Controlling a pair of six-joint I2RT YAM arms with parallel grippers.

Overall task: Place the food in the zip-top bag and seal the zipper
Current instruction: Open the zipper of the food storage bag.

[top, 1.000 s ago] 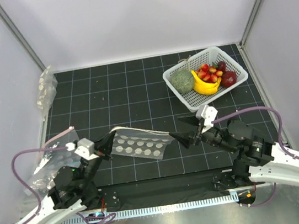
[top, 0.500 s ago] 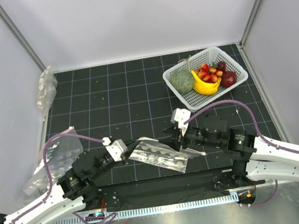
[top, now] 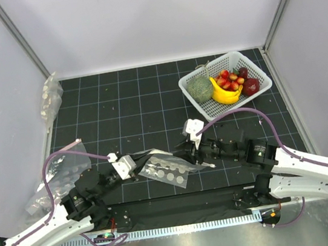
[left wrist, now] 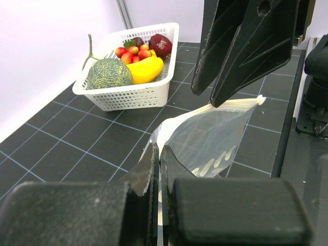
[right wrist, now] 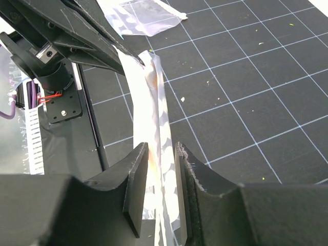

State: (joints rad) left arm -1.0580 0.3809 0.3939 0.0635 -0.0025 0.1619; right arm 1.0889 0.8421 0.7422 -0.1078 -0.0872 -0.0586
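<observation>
The zip-top bag (top: 167,170), clear with white dots, hangs between my two grippers at the near middle of the mat. My left gripper (top: 138,168) is shut on its left end; in the left wrist view the jaws (left wrist: 159,154) pinch the bag's edge (left wrist: 215,133). My right gripper (top: 184,155) is open, and its fingers (right wrist: 136,174) straddle the bag's edge strip (right wrist: 159,118) with a gap on each side. The zipper is not distinct. The food, small red fruits (top: 229,80), lies in the white basket (top: 247,65) at the back right and also shows in the left wrist view (left wrist: 130,50).
The basket also holds a banana (top: 226,94), a round green vegetable (top: 199,87) and a dark red fruit (top: 251,86). Other clear bags lie at the left (top: 58,177) and the back left (top: 50,96). White walls enclose the mat.
My left gripper carried the dotted bag right, toward the middle. My right gripper swung left and came around the bag's right end. The bag hangs more crumpled.
</observation>
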